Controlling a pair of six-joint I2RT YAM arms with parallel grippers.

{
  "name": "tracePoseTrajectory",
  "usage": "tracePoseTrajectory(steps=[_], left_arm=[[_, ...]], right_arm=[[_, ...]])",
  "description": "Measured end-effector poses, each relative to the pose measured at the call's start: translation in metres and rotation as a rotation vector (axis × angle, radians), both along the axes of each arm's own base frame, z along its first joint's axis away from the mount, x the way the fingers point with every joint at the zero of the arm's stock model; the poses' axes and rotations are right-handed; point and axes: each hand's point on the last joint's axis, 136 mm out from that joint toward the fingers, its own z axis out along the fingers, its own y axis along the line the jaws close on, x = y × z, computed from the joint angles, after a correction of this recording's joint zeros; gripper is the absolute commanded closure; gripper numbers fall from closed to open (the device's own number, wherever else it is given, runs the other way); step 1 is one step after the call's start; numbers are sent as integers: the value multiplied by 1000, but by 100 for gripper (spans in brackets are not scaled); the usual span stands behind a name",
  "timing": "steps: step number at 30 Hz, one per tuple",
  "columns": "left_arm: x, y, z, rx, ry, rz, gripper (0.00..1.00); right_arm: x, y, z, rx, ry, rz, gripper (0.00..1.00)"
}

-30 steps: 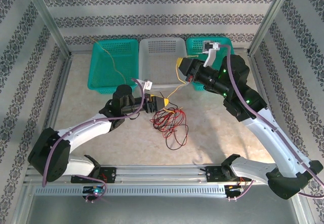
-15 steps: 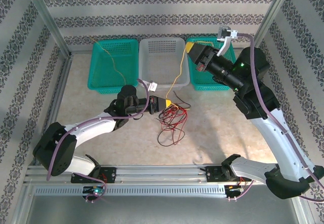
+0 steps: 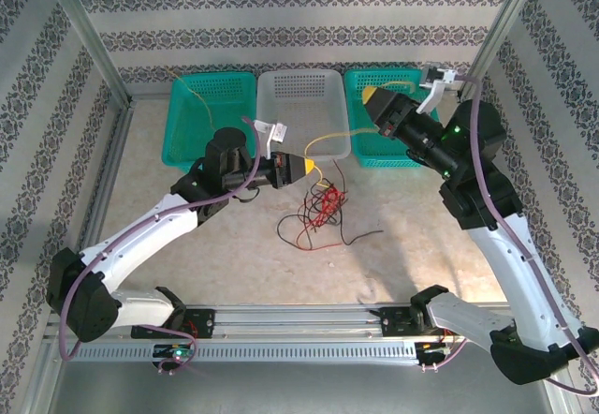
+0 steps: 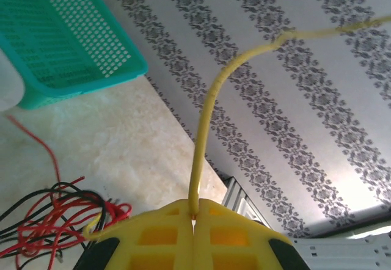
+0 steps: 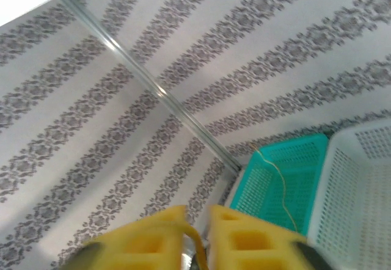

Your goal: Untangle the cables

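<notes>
Same bench (image 3: 421, 227), but the right claw (image 3: 372, 94) has drifted out over the right teal basket (image 3: 374, 156) and cracked open. Left claw (image 3: 304, 168) still clenched on the yellow cable (image 3: 328, 137), now sagging across the white basket (image 3: 299, 96) rim; red-black tangle (image 3: 318, 213) dragged along below it.

Left claw (image 3: 304, 167) clamped shut on yellow cable (image 4: 204, 129), right claw (image 3: 372, 96) swung right over teal basket (image 3: 384, 156), jaws parted, red-black tangle (image 3: 318, 210) dragged farther.

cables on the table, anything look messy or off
Yes: the red and black cables lie in a tangled heap on the table, and a yellow cable pinched in the left claw runs up over the white basket's rim.
</notes>
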Motion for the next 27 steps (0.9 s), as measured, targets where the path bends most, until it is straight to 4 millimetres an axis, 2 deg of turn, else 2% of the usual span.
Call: tracePoseTrajectory(steps=[1, 2, 6, 7, 10, 13, 17, 22, 27], left_arm=[[2, 2, -4, 13, 20, 17, 100], [2, 3, -8, 23, 38, 25, 100], [3, 7, -24, 58, 115, 55, 100], [3, 7, -27, 63, 128, 59, 100], [2, 8, -29, 70, 149, 64, 100], [1, 9, -24, 73, 155, 64, 100], [2, 8, -5, 60, 137, 63, 100], [2, 8, 15, 30, 114, 59, 100], [-2, 7, 33, 0, 97, 41, 100]], right_arm=[[4, 0, -12, -11, 31, -6, 40], [7, -1, -25, -25, 65, -12, 35], [6, -6, -88, -115, 211, -41, 28], [2, -11, -104, -142, 247, -52, 25], [-16, -29, -137, -199, 314, -94, 22], [-37, -48, -148, -225, 330, -137, 18], [-55, -63, -149, -244, 318, -165, 15], [-57, -53, -155, -252, 326, -100, 20], [-43, -35, -194, -222, 427, -40, 21]])
